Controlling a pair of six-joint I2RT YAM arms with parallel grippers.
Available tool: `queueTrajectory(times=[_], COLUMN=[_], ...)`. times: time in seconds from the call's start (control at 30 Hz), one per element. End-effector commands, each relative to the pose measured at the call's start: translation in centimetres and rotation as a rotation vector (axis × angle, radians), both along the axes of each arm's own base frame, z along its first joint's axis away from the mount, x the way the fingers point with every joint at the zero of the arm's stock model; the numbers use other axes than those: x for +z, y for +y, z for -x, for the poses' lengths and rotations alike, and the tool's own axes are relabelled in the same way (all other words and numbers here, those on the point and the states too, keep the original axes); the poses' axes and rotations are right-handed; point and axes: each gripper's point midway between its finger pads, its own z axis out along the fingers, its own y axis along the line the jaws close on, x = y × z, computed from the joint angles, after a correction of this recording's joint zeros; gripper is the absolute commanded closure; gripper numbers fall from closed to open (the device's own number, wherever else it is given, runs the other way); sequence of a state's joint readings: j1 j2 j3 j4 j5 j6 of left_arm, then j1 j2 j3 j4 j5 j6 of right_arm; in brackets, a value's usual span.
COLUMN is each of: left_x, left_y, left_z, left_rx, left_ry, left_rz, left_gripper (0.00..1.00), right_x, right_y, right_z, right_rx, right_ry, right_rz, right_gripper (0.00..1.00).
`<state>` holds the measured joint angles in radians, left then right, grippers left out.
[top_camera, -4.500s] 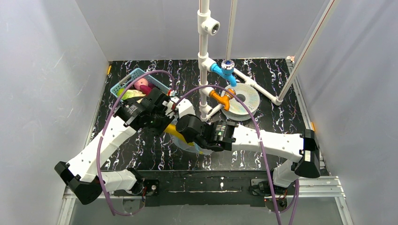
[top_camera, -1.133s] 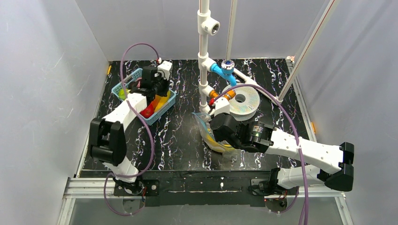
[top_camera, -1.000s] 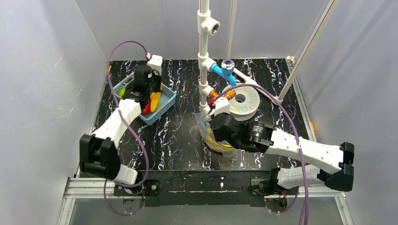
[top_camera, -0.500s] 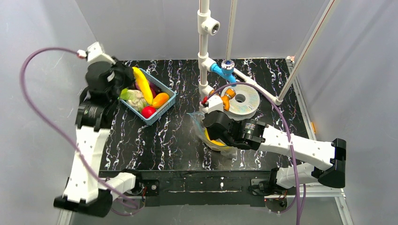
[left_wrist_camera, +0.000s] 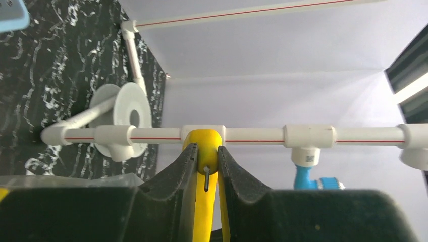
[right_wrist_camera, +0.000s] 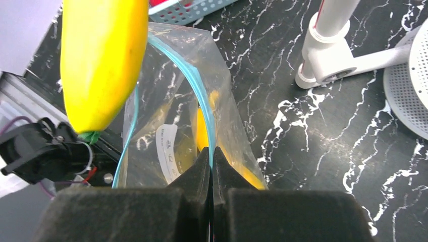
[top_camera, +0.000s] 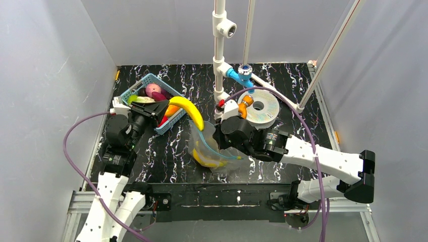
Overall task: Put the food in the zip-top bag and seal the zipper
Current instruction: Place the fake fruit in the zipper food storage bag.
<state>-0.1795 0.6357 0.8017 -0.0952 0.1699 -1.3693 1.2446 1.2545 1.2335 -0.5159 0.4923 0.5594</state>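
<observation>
My left gripper (left_wrist_camera: 206, 149) is clamped on one end of a banana (top_camera: 189, 108), both pads pressed against its sides. The fruit arcs away from the right corner of the blue basket (top_camera: 134, 85), and its green-tipped free end hangs at the open mouth of the zip-top bag (top_camera: 222, 151). The tip has not yet passed the rim. The bag stands to the right of the basket, a little nearer the arm bases, on the black marbled table (top_camera: 166, 156), apart from the basket. My right gripper (right_wrist_camera: 211, 151) is pinched together on the bag's mouth edge on the side far from the basket, right at the teal zipper (right_wrist_camera: 194, 83), holding that side up so the mouth gapes. A second banana (top_camera: 207, 160) lies inside, under the crinkled film, beside the white label (right_wrist_camera: 166, 146). More produce sits in the basket: pink, green, red and orange pieces.
</observation>
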Motion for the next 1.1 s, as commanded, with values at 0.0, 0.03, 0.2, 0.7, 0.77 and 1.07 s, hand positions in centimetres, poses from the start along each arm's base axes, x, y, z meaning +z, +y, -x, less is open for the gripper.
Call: queueTrajectory(times=[0.0,0.03,0.2,0.7,0.77,1.07], left_x=[6.4,5.7,2.6,1.3,0.7,-2.4], left_y=[0.3,0.8,1.7,1.8,2.3,1.2], left_z=[3.1,3.5,4.2,2.2,2.8,5.6], left_rx=[-0.019,0.011,0.066,0.083,0.105,0.000], left_ry=[-0.178,-0.147,-0.013,-0.264,-0.267,-0.051], left_rz=[0.170,0.157,0.143,0.111,0.099,-0.084], left_gripper=[1.00,1.00,1.00,1.00,1.00,1.00], right_x=[3.5,3.5,3.6,5.3,5.8,5.9], right_y=[1.3,1.3,2.4,5.7,5.6,5.7], right_z=[-0.5,-0.7,-1.5,-0.5,-0.5,-2.0], right_rx=[-0.040,-0.061,-0.122,-0.096,-0.104,-0.153], right_ry=[-0.012,-0.010,0.015,0.138,0.143,0.087], right_rz=[-0.180,-0.193,-0.247,-0.353,-0.372,-0.351], right_gripper=[0.99,0.99,0.99,0.99,0.99,0.99])
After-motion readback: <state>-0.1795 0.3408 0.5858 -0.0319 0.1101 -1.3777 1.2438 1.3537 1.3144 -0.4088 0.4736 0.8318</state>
